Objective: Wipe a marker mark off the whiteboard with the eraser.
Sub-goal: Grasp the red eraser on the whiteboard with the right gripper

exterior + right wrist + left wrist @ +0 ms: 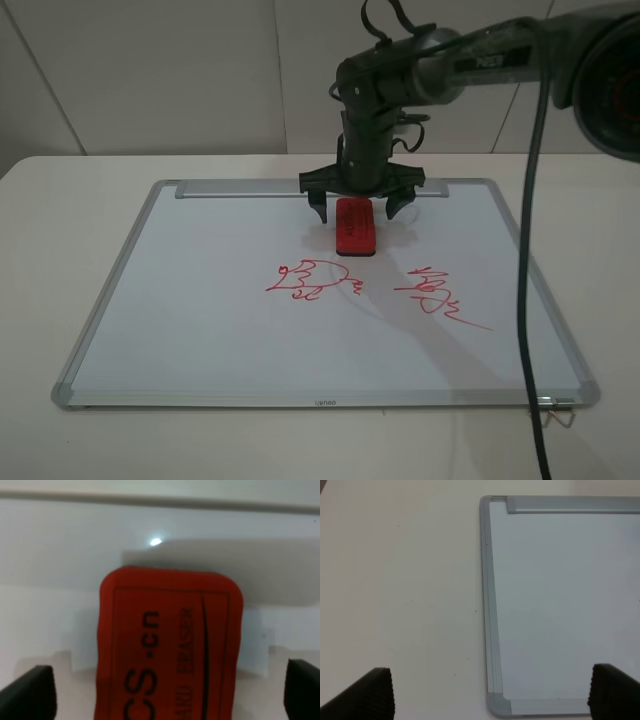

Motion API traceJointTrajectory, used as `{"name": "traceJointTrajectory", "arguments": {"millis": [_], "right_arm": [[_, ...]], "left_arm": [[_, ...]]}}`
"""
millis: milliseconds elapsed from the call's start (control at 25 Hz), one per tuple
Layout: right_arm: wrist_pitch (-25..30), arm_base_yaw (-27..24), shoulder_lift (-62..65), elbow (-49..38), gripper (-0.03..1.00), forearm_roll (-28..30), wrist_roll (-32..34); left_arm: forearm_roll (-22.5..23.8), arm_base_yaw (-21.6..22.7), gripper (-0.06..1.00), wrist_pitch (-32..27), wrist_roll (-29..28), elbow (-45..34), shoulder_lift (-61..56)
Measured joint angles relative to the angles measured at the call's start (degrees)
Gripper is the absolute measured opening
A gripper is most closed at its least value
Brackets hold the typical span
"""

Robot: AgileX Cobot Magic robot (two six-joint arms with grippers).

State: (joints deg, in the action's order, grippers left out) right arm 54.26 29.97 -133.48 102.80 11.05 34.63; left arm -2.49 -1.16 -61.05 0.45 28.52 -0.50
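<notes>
Right pincer (pixel 357 211) gapes wide astride the eraser (pixel 355 232), upper centre.
A skewed grip could let it twist, missing the looped marker mark (pixel 310 278) or smudging the spiky scribble (pixel 437 292).

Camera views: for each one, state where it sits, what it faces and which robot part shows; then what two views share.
Exterior high: mounted high, looking down on the whiteboard, marker mark and eraser; shows the right arm, right gripper open astride the eraser.
Left wrist: arm-mounted, facing the whiteboard's corner and the table; shows the left gripper, open, fingertips only.
Right wrist: arm-mounted, close above the eraser; shows only fingertips.
Shared: exterior high and right wrist both show the eraser.
</notes>
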Motion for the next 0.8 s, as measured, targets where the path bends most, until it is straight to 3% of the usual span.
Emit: {"name": "traceJointTrajectory", "arguments": {"millis": [480, 600, 680, 800], "right_arm": [[-1.3, -0.2, -1.7, 0.1, 0.81, 0.7, 0.9], [-1.3, -0.2, -1.7, 0.1, 0.68, 0.9, 1.0], [-1.3, -0.2, -1.7, 0.2, 0.49, 0.8, 1.1], [-1.3, -0.2, -1.7, 0.1, 0.51, 0.8, 1.3]], "left_arm": [[0.0, 0.0, 0.77, 0.0, 0.0, 0.0, 0.0], [0.0, 0.0, 0.77, 0.0, 0.0, 0.0, 0.0], [0.0, 0.0, 0.77, 0.0, 0.0, 0.0, 0.0], [0.0, 0.0, 0.77, 0.0, 0.0, 0.0, 0.0]]}}
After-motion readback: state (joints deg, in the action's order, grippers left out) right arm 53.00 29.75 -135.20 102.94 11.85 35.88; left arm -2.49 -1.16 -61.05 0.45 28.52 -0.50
